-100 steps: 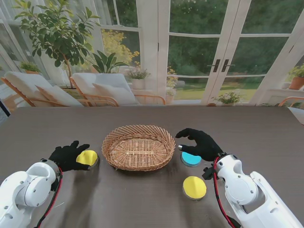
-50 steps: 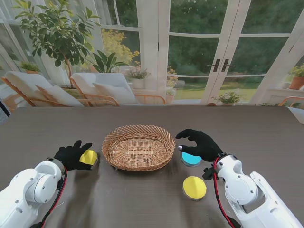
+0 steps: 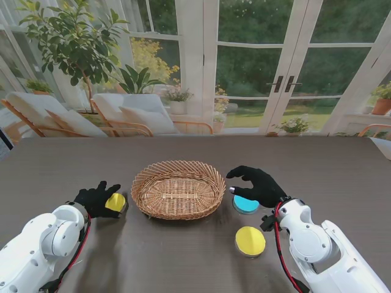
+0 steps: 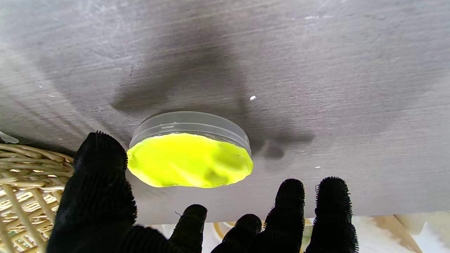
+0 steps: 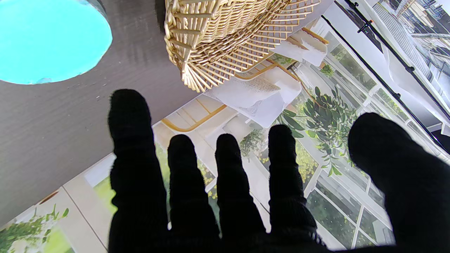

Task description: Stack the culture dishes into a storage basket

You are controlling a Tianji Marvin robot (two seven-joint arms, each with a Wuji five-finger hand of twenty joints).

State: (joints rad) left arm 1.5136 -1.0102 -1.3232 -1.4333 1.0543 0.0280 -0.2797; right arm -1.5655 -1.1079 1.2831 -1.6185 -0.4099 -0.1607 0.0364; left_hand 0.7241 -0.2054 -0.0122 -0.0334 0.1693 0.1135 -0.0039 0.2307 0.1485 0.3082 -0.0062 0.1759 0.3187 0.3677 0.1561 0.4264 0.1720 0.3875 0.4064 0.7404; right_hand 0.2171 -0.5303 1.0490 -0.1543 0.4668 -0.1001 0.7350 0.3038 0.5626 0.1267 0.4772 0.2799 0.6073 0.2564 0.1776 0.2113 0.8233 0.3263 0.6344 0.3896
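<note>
Wicker basket [image 3: 178, 189], round yellow dish [image 4: 190, 158], matte table [image 3: 183, 256]

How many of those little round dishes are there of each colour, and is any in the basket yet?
Yellow culture dishes: 2
Blue culture dish: 1
Total: 3 dishes, all on the table; none in the wicker basket.

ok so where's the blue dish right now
In the stand view the blue dish sits on the table just right of the basket, partly under the right hand, with a yellow dish nearer to me.
</note>
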